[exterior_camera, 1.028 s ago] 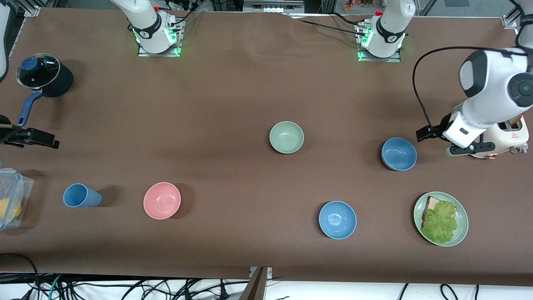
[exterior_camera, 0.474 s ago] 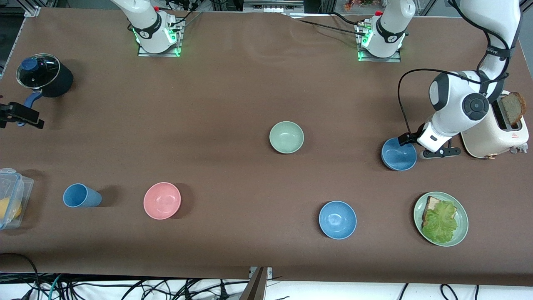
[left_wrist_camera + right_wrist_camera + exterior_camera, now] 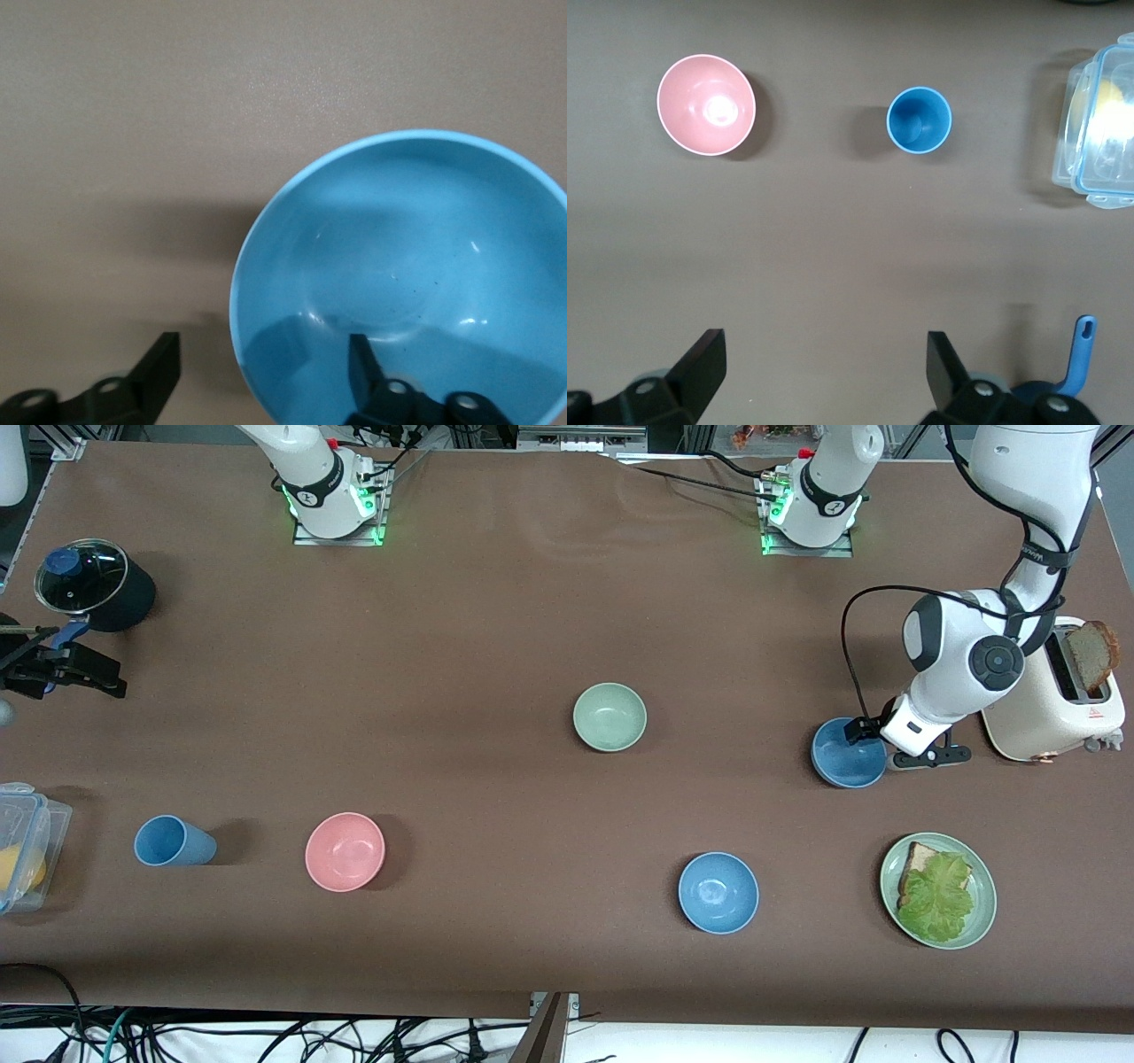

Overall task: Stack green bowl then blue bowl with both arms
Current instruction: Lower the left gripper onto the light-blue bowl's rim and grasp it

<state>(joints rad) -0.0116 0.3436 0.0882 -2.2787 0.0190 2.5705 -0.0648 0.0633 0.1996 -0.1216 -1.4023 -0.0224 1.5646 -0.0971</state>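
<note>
The green bowl [image 3: 609,716] stands alone near the middle of the table. The blue bowl [image 3: 846,757] stands toward the left arm's end, beside the toaster. My left gripper [image 3: 866,732] is open and low at this bowl. In the left wrist view the gripper [image 3: 261,367] straddles the bowl's [image 3: 416,257] rim, with one finger inside the bowl and one outside over the cloth. My right gripper [image 3: 66,673] is open and empty, up in the air at the right arm's end by the pot. In its own view [image 3: 824,363] it hangs by the pot's blue handle.
A brighter azure bowl [image 3: 718,892], a green plate with bread and lettuce [image 3: 982,903], a toaster [image 3: 1054,708], a pink bowl [image 3: 345,851], a blue tumbler [image 3: 168,841], a lidded pot [image 3: 93,584] and a plastic box [image 3: 22,841] stand around.
The left arm has come down from over the toaster to the blue bowl, and its fingers now straddle the rim. The right gripper has shifted about near the pot.
</note>
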